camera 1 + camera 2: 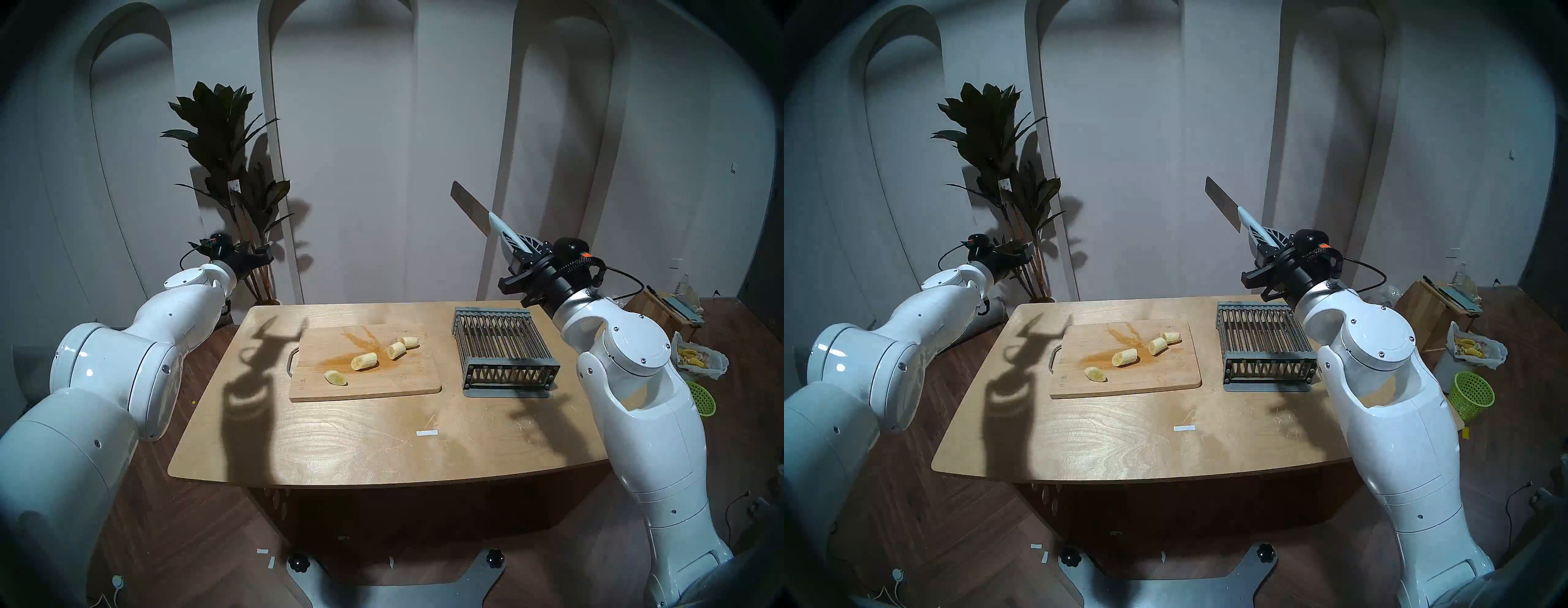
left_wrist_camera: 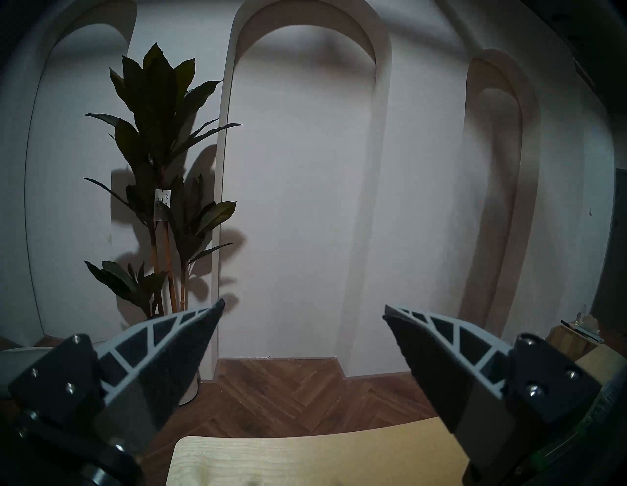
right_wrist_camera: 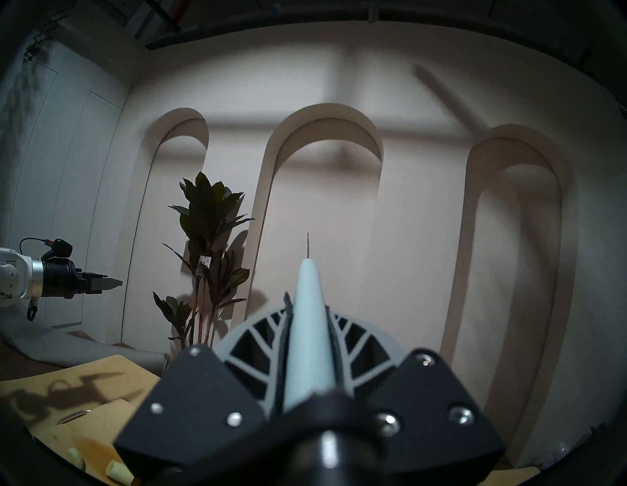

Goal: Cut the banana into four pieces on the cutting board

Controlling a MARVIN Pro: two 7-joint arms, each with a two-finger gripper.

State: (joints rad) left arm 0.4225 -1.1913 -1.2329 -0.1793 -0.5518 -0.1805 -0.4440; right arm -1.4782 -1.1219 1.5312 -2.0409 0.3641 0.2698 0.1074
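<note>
In the right wrist view, the right hand is hiding the knife handle's rear; the lower-left frame edge is cropping the cutting board.

A light wooden table carried the cutting board left of centre toward the far edge, a grey slatted rack to its right, and a small white strip nearer the front.

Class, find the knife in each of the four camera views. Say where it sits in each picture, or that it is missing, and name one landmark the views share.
Head stereo left: knife upper right of centre, raised in the right gripper.
Head stereo right: knife just right of centre, same pose.
Left wrist: not in view.
Right wrist: knife bottom centre, seen end-on between the fingers.
Shared landmark: potted plant, in all four views.
</note>
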